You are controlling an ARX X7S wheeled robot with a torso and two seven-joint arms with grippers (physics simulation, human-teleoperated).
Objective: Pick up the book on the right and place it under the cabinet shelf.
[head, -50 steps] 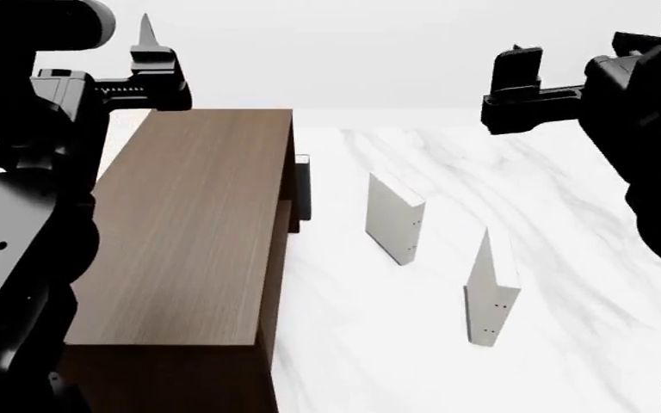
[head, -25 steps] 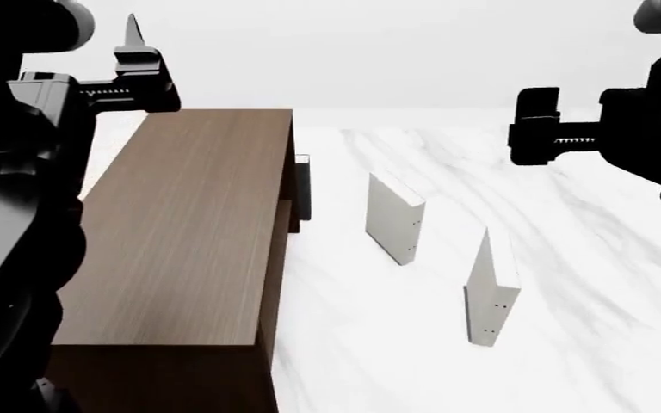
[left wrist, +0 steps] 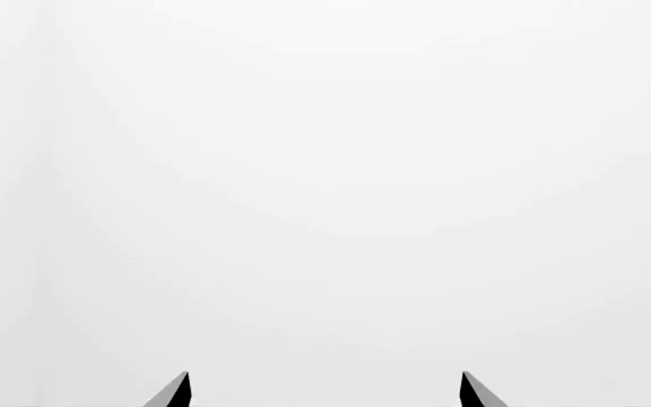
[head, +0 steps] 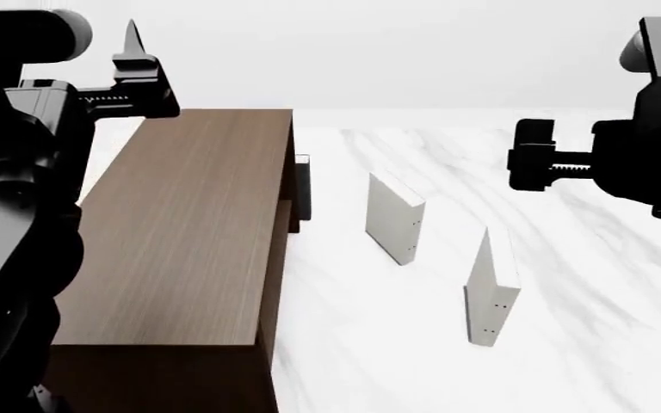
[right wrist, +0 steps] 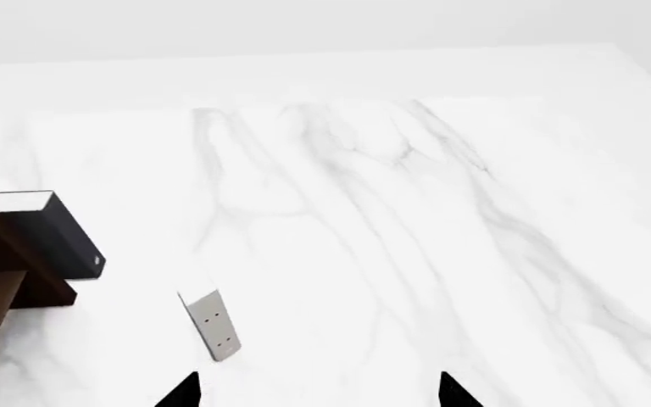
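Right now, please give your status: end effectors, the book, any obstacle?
Left end effector open, empty, raised above cabinet shelf. Right end effector open, empty, above table. Book upright on marble, untouched. Second pale book stands between it and cabinet.

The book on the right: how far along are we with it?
Nothing is done yet. The book stands upright on the marble table, apart from the cabinet shelf. The right gripper is above the table, empty, jaws open. Left: grasp the book and place it under the shelf.
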